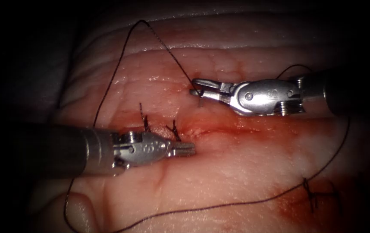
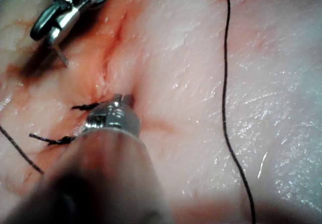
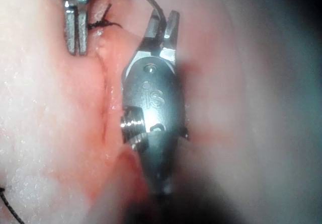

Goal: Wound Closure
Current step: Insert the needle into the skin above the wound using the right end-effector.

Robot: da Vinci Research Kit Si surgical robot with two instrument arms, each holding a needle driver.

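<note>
gripping needle (image 1: pixel 199 96): neither tool

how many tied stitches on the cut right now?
2 dark knotted stitches across the cut, side by side: one above the left tool's wrist, one near its tip. Others may be hidden.

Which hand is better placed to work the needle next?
Right, likely. The right hand already has open jaws around the needle above the cut, its tip toward the tissue. The left hand is shut on nothing, below the cut.
</note>
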